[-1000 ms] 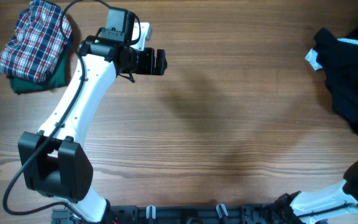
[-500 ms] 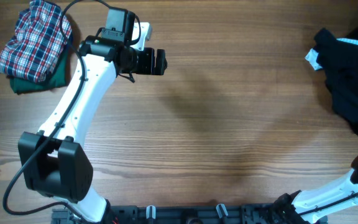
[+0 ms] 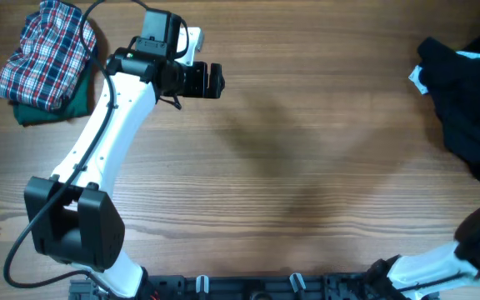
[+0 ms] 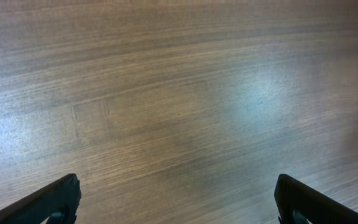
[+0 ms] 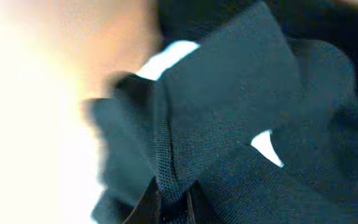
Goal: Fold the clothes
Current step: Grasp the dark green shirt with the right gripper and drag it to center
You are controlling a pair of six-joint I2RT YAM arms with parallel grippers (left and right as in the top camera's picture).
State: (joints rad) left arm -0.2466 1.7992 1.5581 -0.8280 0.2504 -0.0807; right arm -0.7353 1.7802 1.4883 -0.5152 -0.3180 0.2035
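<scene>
Pinching a fold of the black garment (image 5: 241,106) at the counter's (image 3: 307,167) right edge with the closed right claw (image 5: 171,202), probably to drag it out flat.
Left claw (image 3: 211,81) wide open, empty, near the plaid pile (image 3: 44,58).

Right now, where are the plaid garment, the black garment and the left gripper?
plaid garment (image 3: 44,52), overhead view, middle of its checked top.
black garment (image 3: 472,125), overhead view, centre of the heap.
left gripper (image 3: 217,81), overhead view, between its open fingertips.
</scene>
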